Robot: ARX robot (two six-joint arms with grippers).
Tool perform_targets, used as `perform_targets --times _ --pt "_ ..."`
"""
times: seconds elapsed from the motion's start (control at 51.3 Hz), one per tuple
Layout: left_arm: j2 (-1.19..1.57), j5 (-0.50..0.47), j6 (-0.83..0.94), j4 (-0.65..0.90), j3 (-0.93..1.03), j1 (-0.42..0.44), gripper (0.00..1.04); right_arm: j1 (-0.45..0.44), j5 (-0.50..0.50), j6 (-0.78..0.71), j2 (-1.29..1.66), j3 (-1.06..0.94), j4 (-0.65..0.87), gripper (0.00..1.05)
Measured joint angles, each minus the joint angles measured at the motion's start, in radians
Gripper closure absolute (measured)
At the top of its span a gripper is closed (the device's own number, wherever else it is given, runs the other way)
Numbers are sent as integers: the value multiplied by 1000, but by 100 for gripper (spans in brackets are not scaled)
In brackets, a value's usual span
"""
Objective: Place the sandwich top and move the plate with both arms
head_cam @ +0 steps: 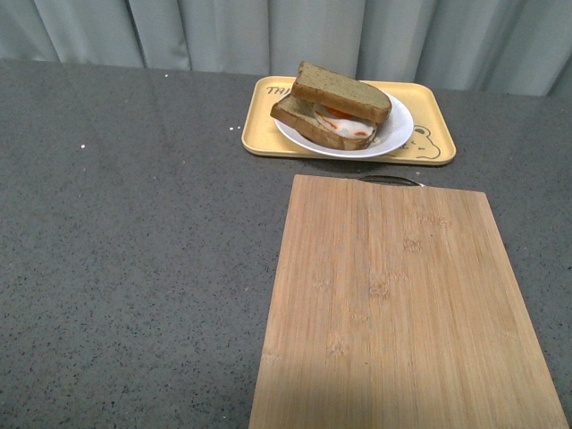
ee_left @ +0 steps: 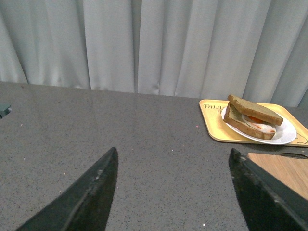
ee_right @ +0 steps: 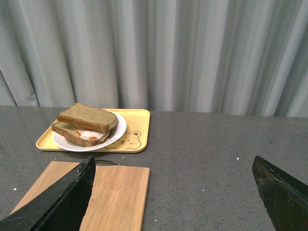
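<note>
The sandwich top (head_cam: 344,91), a plain brown bread slice, lies tilted on the lower slice bearing a fried egg (head_cam: 344,123). Both sit on the round white plate (head_cam: 398,134), which rests on a yellow bear tray (head_cam: 259,130). The stack also shows in the left wrist view (ee_left: 255,109) and the right wrist view (ee_right: 87,116). Neither arm shows in the front view. My left gripper (ee_left: 173,197) is open and empty over bare dark counter, well short of the tray. My right gripper (ee_right: 173,192) is open and empty, above the counter beside the wooden board.
A large bamboo cutting board (head_cam: 402,313) lies in front of the tray, with a metal handle (head_cam: 389,180) at its far edge. The counter (head_cam: 125,232) is dark speckled grey. Grey curtains (head_cam: 179,31) hang behind it.
</note>
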State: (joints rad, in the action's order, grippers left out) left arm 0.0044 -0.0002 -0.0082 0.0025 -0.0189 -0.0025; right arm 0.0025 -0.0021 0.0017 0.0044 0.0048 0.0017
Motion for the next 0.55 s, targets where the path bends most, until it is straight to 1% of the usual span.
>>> perform_targets --times 0.078,0.137,0.156,0.215,0.546 --pt "0 0 0 0 0 0 17 0 0 0 0 0 0 9" --pt "0 0 0 0 0 0 7 0 0 0 0 0 0 9" --pt "0 0 1 0 0 0 5 0 0 0 0 0 0 9" --pt "0 0 1 0 0 0 7 0 0 0 0 0 0 9" --pt "0 0 1 0 0 0 7 0 0 0 0 0 0 9"
